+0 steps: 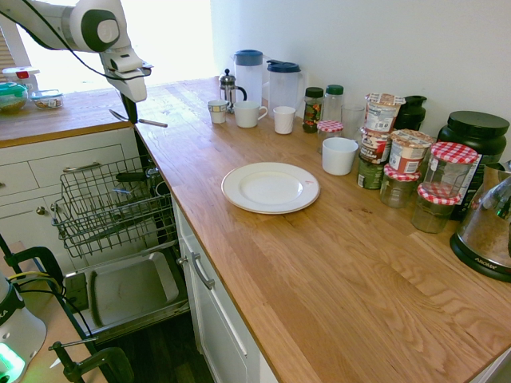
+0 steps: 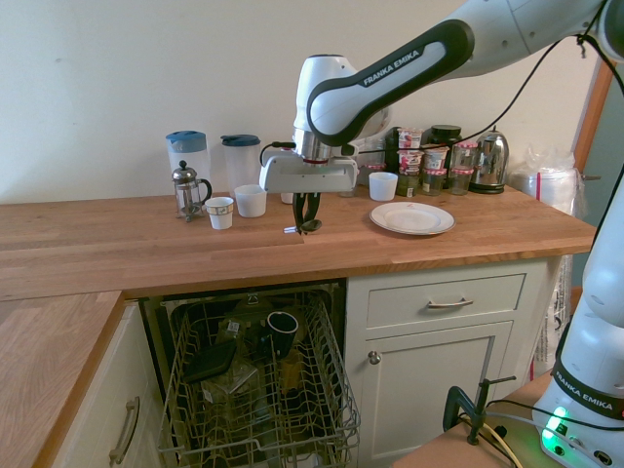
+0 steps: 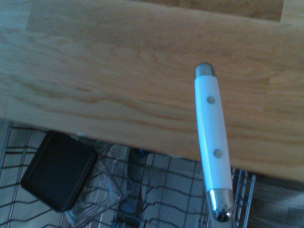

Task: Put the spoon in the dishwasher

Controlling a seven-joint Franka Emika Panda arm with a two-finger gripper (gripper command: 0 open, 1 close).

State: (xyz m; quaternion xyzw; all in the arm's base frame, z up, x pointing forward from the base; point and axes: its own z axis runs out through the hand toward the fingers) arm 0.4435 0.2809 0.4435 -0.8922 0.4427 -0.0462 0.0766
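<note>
Spoon held above the table edge

The fingers (image 2: 307, 216) pinch the spoon (image 1: 142, 121) level, over the table (image 2: 146, 244) edge; the dishwasher (image 2: 255, 390) rack lies open at 6 o'clock below, a plate (image 2: 411, 218) at 3 o'clock.

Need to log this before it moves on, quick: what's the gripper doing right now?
Gripper: closed on the spoon, held in the air near the counter edge, above the dishwasher rack.
</note>
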